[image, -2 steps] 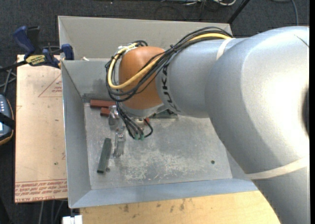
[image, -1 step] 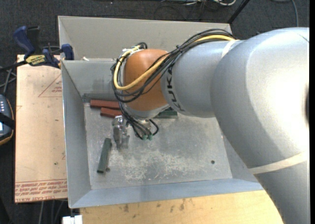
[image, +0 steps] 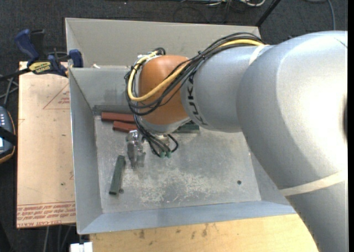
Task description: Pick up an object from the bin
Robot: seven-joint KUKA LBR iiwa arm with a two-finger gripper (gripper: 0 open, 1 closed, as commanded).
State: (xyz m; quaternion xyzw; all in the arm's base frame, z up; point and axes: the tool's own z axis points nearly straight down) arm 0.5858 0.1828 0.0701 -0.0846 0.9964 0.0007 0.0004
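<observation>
My gripper [image: 135,152] hangs below the orange wrist cover, low over the bin floor in the left half of the bin. A dark grey-green flat bar [image: 116,175] lies on the floor just to its lower left, apart from it. Two reddish-brown sticks [image: 118,118] lie side by side just above the gripper, near the bin's back left wall; their right ends are hidden under the wrist. I see nothing held by the gripper.
A green thing [image: 189,129] peeks out from under the arm right of the gripper, mostly hidden. The large grey arm covers the bin's right side and back. Bare scuffed floor stretches across the front and right of the bin.
</observation>
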